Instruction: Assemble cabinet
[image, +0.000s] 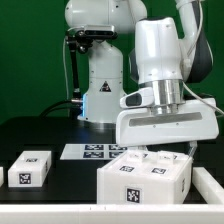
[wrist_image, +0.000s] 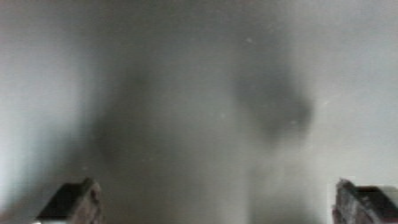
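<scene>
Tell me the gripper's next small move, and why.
Probably move left and up a little, fingers still open. The gripper sits low beside the cabinet's back edge, its fingers spread wide, and the wrist view shows only a blurred white surface close ahead; contact cannot be told.

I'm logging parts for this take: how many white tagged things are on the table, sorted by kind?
Cabinet body: 1
Loose white block: 1
Marker board: 1
Total: 3
A white edge at the exterior view's right, beside the body, may be another piece. I cannot tell, so it is not counted.
</scene>
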